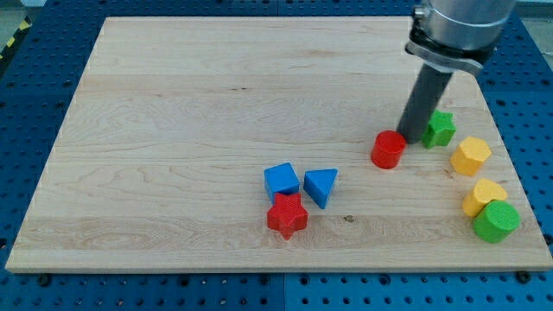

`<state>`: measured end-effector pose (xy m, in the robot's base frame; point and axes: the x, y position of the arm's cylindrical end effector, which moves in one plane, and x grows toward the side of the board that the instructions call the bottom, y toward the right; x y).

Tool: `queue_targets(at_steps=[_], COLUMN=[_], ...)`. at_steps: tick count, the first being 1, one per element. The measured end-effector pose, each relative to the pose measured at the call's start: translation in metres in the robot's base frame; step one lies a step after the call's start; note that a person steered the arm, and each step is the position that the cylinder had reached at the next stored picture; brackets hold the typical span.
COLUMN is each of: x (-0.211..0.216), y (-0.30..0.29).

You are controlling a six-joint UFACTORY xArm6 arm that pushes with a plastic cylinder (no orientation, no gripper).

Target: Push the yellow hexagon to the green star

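Camera view, left to right on the bench (173, 104): blue cube (281, 180), red star (287, 216), blue triangle (320, 186), red cylinder (388, 149). My tip (409, 140) sits between that cylinder and the green star (439, 129); no fingers, only a rod. Yellow hexagon (470, 155) lies just lower right of the star.

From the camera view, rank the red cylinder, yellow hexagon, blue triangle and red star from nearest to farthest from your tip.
My tip sits between the red cylinder and the green star.
1. Red cylinder: just to the tip's left in the view.
2. Yellow hexagon: to the view's right.
3. Blue triangle: lower left.
4. Red star: farthest, lower left.
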<state>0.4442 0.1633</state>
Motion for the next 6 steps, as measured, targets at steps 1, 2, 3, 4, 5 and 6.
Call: queue_targets(at_steps=[1, 2, 3, 4, 5, 6], x=[-0.05, -0.071, -0.019, 0.048, 0.072, 0.071], y=[-0.007, 0.036, 0.125, 0.128, 0.128, 0.122])
